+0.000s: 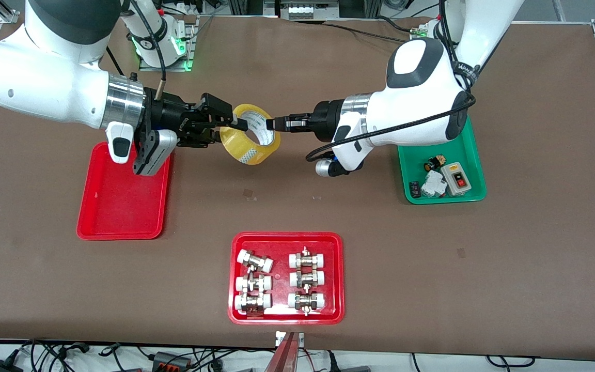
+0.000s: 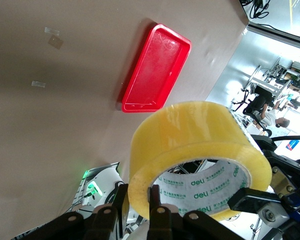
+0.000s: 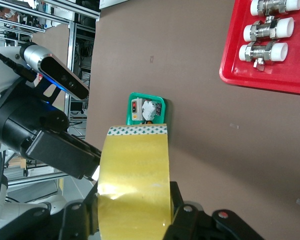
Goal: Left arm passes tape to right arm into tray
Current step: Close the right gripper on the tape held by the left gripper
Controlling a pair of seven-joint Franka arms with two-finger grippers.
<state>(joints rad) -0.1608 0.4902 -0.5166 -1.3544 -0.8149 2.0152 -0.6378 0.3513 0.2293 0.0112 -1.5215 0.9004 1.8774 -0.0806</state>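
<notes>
Holding the tape jointly at mid-air, both arms meet in the upper middle of the front view, over bare counter between the plain red tray and the green tray. The left gripper, reaching in from the frame's right, has its fingers clamped on the roll's wall, one inside the hollow core and one outside. The right gripper, reaching in from the frame's left, has its fingers astride the roll's other edge; the right wrist view shows the yellow band seated between them.

Risks noted:

1. Two grips on one rigid roll. Should either arm move off before the other lets go, the roll would likely be wrenched, slipping in one grip or twisting out of both.
2. The right grip looks shallow and sits on the rim. If the left fingers part while that hold is marginal, the roll could tilt and drop to the counter, short of the plain red tray, and being round may roll away.
3. The tray sits at lower left of the frame, partly under the right arm's wrist. A release made too high or off-centre could bounce the roll over the raised rim.
4. The tray of metal fittings, bottom centre, is also red; placing there would be an error.
</notes>
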